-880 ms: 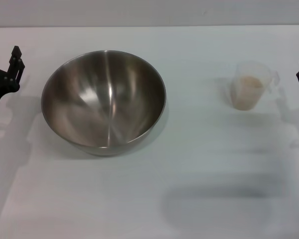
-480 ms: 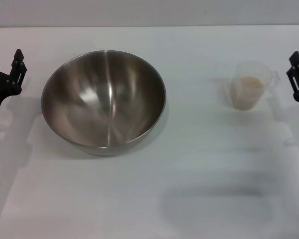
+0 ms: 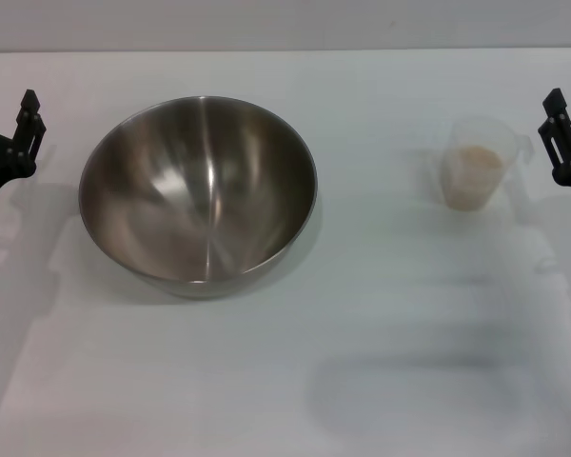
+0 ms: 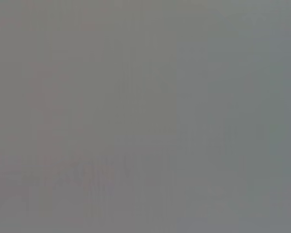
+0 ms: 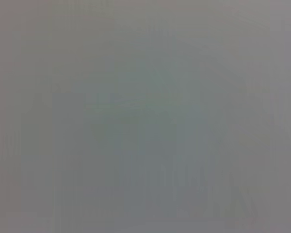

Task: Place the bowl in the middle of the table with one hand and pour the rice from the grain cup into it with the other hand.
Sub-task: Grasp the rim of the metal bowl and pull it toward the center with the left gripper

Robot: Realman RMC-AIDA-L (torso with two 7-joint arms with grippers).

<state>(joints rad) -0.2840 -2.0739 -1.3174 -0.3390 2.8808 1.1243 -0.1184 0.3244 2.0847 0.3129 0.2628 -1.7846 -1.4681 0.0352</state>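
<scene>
Bowl [image 3: 198, 194] count is one, cup count is one, and two grippers sit at the edges of the head view. One steel bowl sits upright on the table [image 3: 362, 324], left of centre, mouth open upward. One grain cup [image 3: 477, 163] stands upright well to its right, handle turned toward the right gripper [image 3: 563, 145], rice [image 3: 476, 167] showing pale through its wall. Left gripper [image 3: 9, 133] sits just beside the bowl's left rim, apart from it; right gripper is near the cup, not touching. Both are cut off by the frame edge, but their fingers are apart. Both wrist views are a featureless grey blur.
</scene>
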